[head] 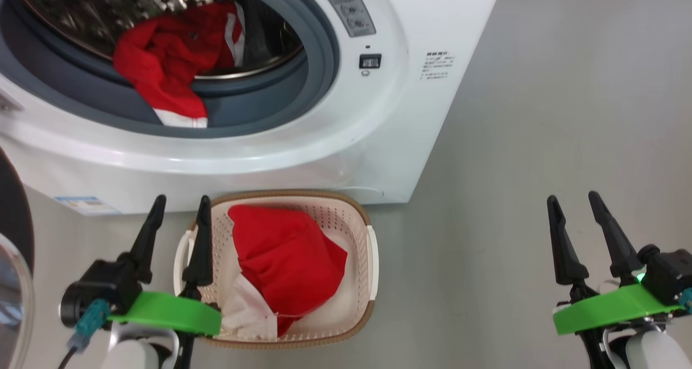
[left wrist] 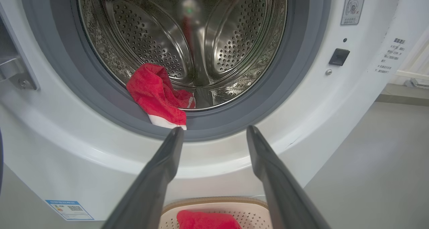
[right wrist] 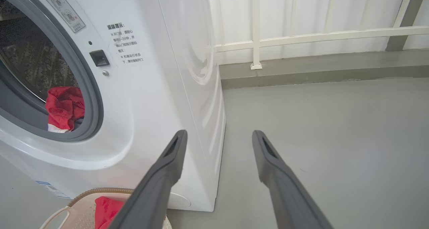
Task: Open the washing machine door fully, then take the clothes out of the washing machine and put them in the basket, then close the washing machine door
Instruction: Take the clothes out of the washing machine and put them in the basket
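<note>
Red clothes [head: 162,61] draped over gasket [head: 254,109] of washing machine [head: 378,142], more in basket [head: 372,261], left claw [head: 182,199] and right claw [head: 572,195] wide, empty

We count one washing machine [head: 411,88], one washing machine door [head: 11,212], one basket [head: 372,261], two red garments: drum garment [head: 162,61], basket garment [head: 286,261]. Two grippers: left gripper [head: 182,199], right gripper [head: 572,196], two fingers each. One blue label [head: 81,202].

My head camera looks steeply down on the washing machine [head: 378,142] and basket [head: 346,217], which both forward-facing wrist cameras share, the left near the drum [left wrist: 150,38], the right beside the machine's corner.
</note>
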